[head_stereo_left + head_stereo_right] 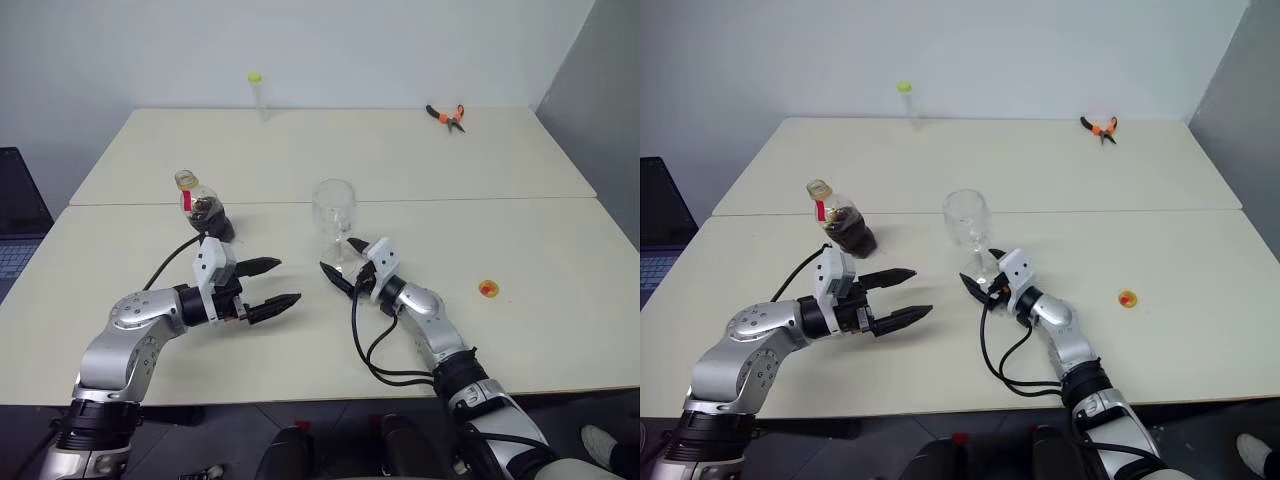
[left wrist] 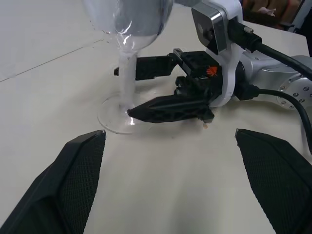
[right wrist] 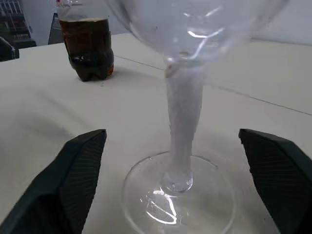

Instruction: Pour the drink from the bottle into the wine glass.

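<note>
Red-labelled bottle (image 1: 205, 213), no legible writing; both end effectors, left (image 1: 272, 283) and right (image 1: 338, 273), spread.

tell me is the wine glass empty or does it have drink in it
Empty: the wine glass bowl is clear throughout, and the dark drink sits in the bottle.

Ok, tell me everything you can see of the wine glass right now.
The wine glass is clear, with a round bowl, thin stem and flat foot. It is empty and stands upright on the table, right of the bottle. The right gripper has its open fingers on either side of the stem, not touching it.
</note>
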